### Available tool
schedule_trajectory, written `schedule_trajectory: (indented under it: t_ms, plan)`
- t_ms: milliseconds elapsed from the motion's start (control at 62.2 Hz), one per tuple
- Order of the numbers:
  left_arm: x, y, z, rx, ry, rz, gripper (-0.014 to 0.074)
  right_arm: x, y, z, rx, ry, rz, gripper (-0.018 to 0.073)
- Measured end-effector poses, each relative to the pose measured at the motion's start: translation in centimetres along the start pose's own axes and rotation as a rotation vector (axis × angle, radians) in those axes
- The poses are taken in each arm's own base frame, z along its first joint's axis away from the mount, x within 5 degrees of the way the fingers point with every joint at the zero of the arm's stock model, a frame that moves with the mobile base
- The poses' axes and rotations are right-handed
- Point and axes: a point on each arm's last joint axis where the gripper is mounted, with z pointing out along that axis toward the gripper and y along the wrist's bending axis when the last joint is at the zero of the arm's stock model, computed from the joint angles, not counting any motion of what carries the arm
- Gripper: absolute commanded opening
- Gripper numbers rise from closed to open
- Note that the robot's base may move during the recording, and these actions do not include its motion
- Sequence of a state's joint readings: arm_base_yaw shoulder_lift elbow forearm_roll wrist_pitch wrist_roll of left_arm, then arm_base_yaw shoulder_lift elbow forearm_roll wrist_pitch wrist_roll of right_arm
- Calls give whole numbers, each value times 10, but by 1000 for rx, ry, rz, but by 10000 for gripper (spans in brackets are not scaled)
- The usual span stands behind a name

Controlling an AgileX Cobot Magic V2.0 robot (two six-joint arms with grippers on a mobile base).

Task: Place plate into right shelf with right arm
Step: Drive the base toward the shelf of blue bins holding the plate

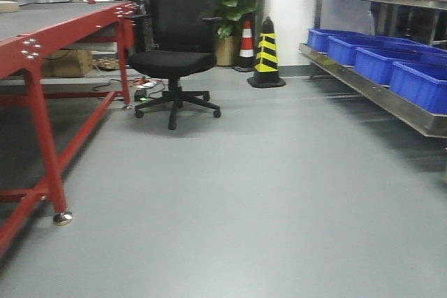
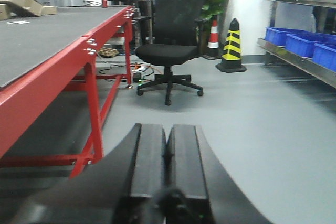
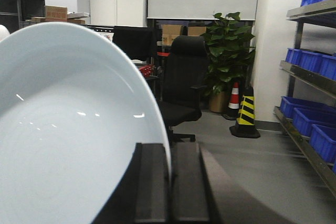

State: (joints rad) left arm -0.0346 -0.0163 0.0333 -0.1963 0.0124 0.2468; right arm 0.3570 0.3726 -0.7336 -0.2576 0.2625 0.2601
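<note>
The white plate [image 3: 68, 129] fills the left half of the right wrist view, held on edge. My right gripper [image 3: 169, 153] is shut on the plate's rim, which runs between the two black fingers. The right shelf [image 1: 391, 92] is a steel rack along the right wall, holding blue bins [image 1: 380, 64]; it also shows as the rack [image 3: 310, 140] at the right of the right wrist view, well beyond the plate. My left gripper [image 2: 167, 129] is shut with nothing in it, hanging over the grey floor.
A red-framed table [image 1: 42, 47] runs along the left. A black office chair [image 1: 178, 61] stands ahead at centre, with a black-and-yellow cone [image 1: 266, 54], a red-and-white cone [image 1: 246, 43] and a potted plant [image 1: 234, 5] behind it. Grey floor [image 1: 265, 193] lies between table and rack.
</note>
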Motion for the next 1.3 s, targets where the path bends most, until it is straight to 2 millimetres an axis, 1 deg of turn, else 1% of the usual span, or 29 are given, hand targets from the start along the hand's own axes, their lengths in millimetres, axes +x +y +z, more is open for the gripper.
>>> schedule_trajectory:
  t_ms: [1301]
  plan:
    - [0,0,0,0,1,0,-47,1,0,1,2,11,0,55]
